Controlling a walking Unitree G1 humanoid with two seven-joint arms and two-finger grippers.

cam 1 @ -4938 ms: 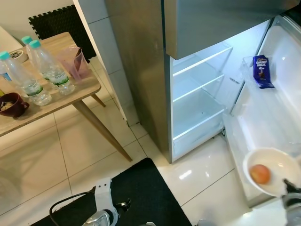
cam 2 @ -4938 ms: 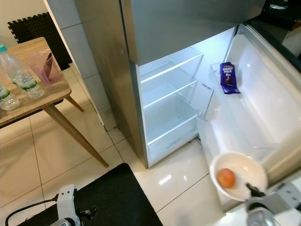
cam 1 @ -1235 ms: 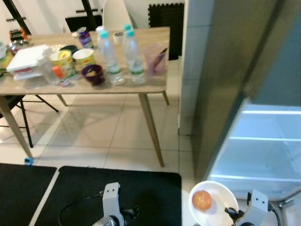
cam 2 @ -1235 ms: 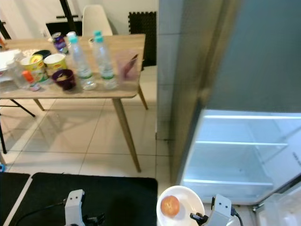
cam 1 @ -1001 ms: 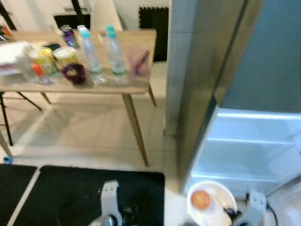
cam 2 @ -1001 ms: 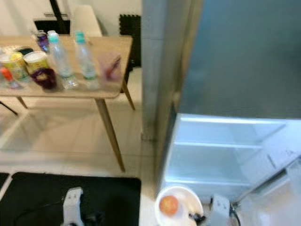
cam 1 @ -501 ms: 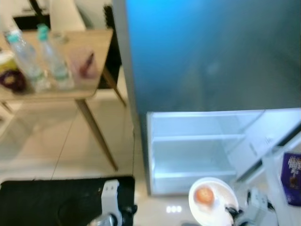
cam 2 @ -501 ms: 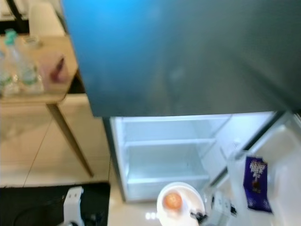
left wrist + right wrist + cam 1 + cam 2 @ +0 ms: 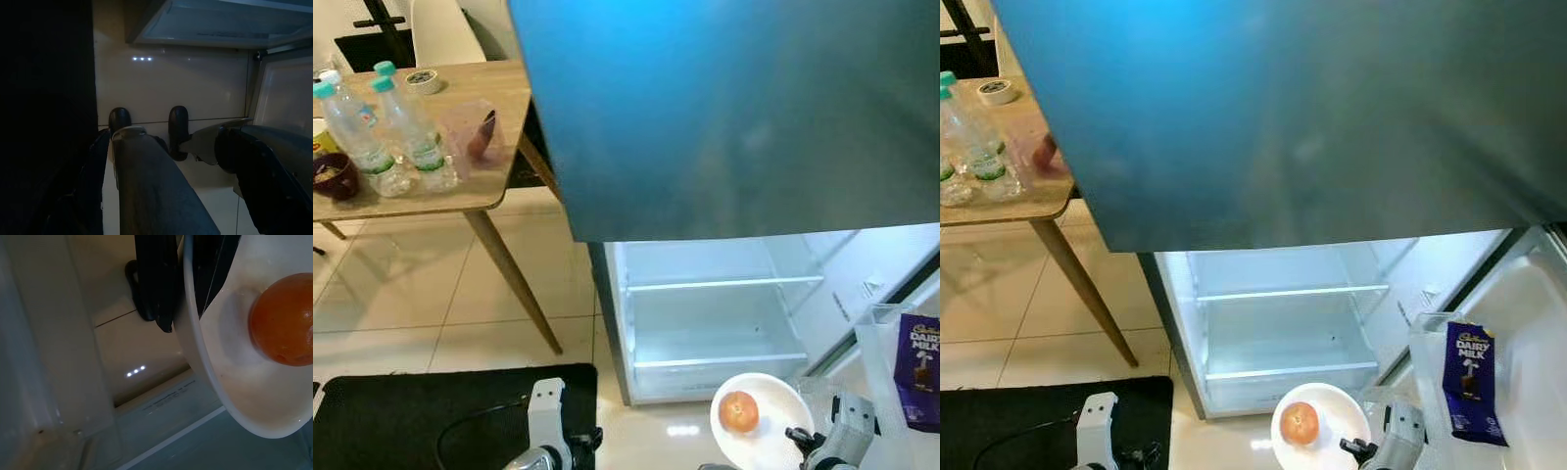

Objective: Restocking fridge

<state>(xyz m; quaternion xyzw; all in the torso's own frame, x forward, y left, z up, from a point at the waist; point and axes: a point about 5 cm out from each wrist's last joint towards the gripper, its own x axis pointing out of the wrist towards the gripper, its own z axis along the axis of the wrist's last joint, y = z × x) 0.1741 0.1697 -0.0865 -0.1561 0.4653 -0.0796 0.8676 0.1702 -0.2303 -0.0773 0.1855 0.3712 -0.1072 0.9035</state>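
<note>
Plate [image 9: 764, 421] with an orange fruit [image 9: 739, 411], pinched at its rim by the right gripper [image 9: 182, 286], hangs before the open fridge [image 9: 1283, 323]. Left gripper [image 9: 148, 128] fingers spread over floor tiles. Chocolate bar [image 9: 1469, 382] at 3 o'clock; bottles [image 9: 382, 132] on surface [image 9: 499, 117] at 10 o'clock.

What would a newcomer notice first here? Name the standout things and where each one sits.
The open fridge draws the eye, its lit white shelves bare beneath a dark upper door. In front of it, low down, the right end effector grips the rim of a white bowl with an orange fruit in it. A purple chocolate bar stands in the door rack on the right, and water bottles stand on the wooden table to the left.
</note>
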